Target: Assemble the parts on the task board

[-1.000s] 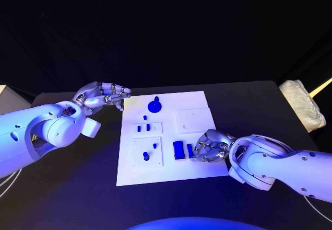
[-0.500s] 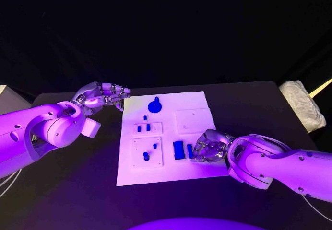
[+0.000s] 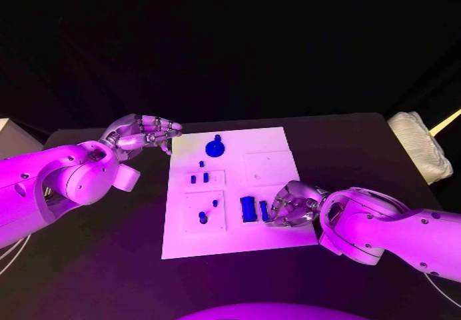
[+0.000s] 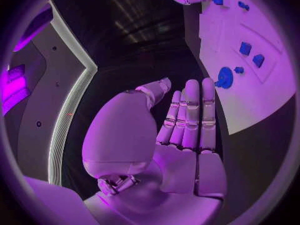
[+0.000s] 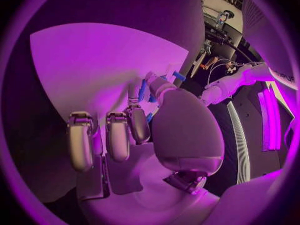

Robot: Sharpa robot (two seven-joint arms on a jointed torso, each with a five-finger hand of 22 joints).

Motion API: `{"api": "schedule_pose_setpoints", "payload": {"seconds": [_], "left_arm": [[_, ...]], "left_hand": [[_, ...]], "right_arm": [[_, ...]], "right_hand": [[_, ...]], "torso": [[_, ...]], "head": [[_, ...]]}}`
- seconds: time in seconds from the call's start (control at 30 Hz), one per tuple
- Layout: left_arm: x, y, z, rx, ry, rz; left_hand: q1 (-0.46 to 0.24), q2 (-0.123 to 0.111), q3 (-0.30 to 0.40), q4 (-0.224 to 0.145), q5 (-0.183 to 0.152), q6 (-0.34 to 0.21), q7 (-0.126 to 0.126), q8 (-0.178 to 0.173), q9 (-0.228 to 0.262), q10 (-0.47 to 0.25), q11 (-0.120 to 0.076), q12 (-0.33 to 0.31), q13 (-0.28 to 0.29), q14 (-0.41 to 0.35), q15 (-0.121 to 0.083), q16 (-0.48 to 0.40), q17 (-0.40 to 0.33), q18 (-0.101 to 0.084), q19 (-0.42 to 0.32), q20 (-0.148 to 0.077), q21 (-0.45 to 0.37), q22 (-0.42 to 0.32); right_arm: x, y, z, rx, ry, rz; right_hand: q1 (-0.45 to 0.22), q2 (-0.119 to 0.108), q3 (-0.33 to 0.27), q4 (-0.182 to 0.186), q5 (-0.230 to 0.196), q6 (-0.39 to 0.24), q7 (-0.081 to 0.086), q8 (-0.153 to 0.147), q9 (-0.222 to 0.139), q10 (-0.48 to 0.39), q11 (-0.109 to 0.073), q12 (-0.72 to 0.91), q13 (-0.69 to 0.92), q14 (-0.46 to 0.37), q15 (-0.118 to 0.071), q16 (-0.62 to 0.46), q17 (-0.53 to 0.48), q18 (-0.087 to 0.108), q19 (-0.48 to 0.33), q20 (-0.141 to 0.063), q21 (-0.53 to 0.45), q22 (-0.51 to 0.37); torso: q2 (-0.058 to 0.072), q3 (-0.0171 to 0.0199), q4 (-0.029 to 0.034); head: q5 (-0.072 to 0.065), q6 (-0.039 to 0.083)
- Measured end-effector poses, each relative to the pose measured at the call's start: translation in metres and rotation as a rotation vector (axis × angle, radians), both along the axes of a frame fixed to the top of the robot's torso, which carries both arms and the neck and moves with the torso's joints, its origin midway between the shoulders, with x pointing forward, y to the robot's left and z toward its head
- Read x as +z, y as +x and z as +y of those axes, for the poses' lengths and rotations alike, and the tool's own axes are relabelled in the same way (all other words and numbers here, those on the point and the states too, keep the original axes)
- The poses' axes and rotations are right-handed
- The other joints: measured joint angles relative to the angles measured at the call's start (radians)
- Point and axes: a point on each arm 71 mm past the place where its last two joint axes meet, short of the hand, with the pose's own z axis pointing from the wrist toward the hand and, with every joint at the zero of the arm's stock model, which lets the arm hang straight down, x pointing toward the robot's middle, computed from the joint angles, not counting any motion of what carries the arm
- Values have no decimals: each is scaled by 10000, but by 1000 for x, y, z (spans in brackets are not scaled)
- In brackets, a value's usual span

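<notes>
The white task board (image 3: 274, 143) lies in the middle of the black table. A round blue knob (image 3: 215, 147) sits at its far end, with two small blue blocks (image 3: 199, 178) set in a panel below it. Nearer, a blue rectangular block (image 3: 248, 208) stands beside a narrow blue part (image 3: 263, 211). My right hand (image 3: 293, 203) hovers over the board's right side, and its thumb and a finger do not hold the narrow blue part (image 5: 142, 91). My left hand (image 3: 144, 133) hovers off the board's far left corner, its fingers (image 4: 190, 117) straight and empty. The knob (image 4: 225, 77) lies beyond those fingers.
A pale padded bundle (image 3: 423, 153) lies at the table's far right edge. A light box (image 3: 10, 137) stands at the far left. Two more small blue pieces (image 3: 202, 217) sit in the board's near left panel.
My right hand and forearm have barely moved. The left hand and the parts have not moved.
</notes>
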Motion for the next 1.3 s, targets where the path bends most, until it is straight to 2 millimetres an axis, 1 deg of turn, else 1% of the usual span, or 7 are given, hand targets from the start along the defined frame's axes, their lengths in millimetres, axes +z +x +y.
{"api": "schedule_pose_setpoints", "payload": {"seconds": [0.17,0.37,0.6,0.7,0.8,1.2,1.3], "left_arm": [[0,0,0,-3,-1,0],[0,0,0,-11,-4,-3],[0,0,-1,-17,-7,-5],[0,0,-1,-17,-7,-4],[0,0,-1,-18,-8,-4],[0,0,-1,-24,-10,-3],[0,0,-1,-24,-11,-2]], "left_hand": [[0,0,-26,26,0,0,0,0,0,0,0,43,-4,0,0,0,0,0,0,0,-39,0],[-39,39,-69,69,0,0,0,0,0,0,0,43,-9,-36,36,0,0,1,0,0,-40,-13],[-39,40,-40,97,0,0,0,0,0,1,0,43,-9,-36,36,0,0,1,0,0,-39,-12],[-39,39,-40,97,0,0,0,0,0,0,0,43,-9,-36,36,0,0,0,0,0,-40,-12],[-39,40,-42,99,0,0,0,0,0,1,0,43,-9,-36,36,0,0,1,0,0,-40,-12],[-69,69,-68,125,0,0,0,-1,0,1,-1,43,-8,-36,36,0,0,0,0,0,-78,-23],[-79,79,-68,125,0,0,0,0,0,1,0,43,-8,-36,36,0,0,1,0,0,-80,-23]], "right_arm": [[1,-1,-2,50,128,-30],[2,-2,-4,52,264,-68],[3,-1,-5,-50,347,-144],[2,0,-4,-107,357,-191],[2,2,-2,-106,343,-236],[0,5,4,17,-62,-441],[0,6,5,76,-231,-501]], "right_hand": [[2,2,-730,262,77,-49,49,0,0,-38,37,0,0,0,0,0,-1,0,0,0,0,8],[252,252,-1479,630,116,-49,48,0,0,-38,37,0,0,0,0,0,-1,0,0,0,0,8],[436,436,-1694,845,171,-49,48,43,0,-37,37,0,0,0,1,0,-2,0,0,1,0,7],[457,630,-1694,1015,212,-49,48,71,1,-38,37,0,0,0,0,0,-2,-1,0,1,77,6],[444,715,-1680,1048,212,-49,48,82,0,-37,37,48,0,0,1,0,-2,0,0,1,77,6],[498,767,-1689,1092,211,-48,48,120,4,-8,66,117,8,0,1,0,-3,1,0,1,167,5],[499,768,-1690,1093,212,-13,12,162,9,-8,65,117,8,0,1,0,-3,0,0,1,166,4]], "torso": [[1,1,0],[-4,1,0],[-5,1,6],[-2,2,12],[1,-2,14],[-3,-12,20],[-5,-12,17]], "head": [[-7,19],[-14,22],[-14,30],[-14,30],[-14,30],[4,8],[12,1]]}}
